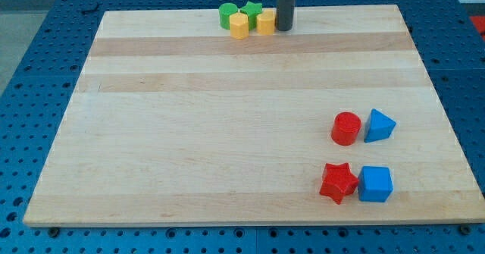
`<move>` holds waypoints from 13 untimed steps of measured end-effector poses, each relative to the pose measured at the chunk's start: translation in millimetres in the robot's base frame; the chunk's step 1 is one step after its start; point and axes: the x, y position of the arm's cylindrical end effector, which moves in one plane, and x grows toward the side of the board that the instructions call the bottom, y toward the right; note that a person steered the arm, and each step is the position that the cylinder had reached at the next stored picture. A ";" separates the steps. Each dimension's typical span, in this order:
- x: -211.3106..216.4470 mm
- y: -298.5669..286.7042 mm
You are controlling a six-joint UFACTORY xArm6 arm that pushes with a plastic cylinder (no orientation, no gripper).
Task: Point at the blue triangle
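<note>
Blue triangle [379, 126] sits at the view's right on our wooden board [227, 133], well apart from my tip [284, 29].

Its pointed end seems to face the view's top, though we cannot fix its long axis; the red cylinder [345, 128] is just beside it on the view's left; below them lie the red star [338, 182] and blue cube [375, 183]; we have no jaws, only a rod, holding nothing; my tip rests at the view's top, just beside the yellow block [266, 21], near the yellow hexagon [239, 25], green cylinder [227, 14] and green star [251, 10].

Blue triangle [379, 126] lies flat — view's right, beside red cylinder [346, 128].
</note>
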 end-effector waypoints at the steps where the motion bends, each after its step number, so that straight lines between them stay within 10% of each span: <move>1: -0.9 -16.8; 13: 104.4 95.7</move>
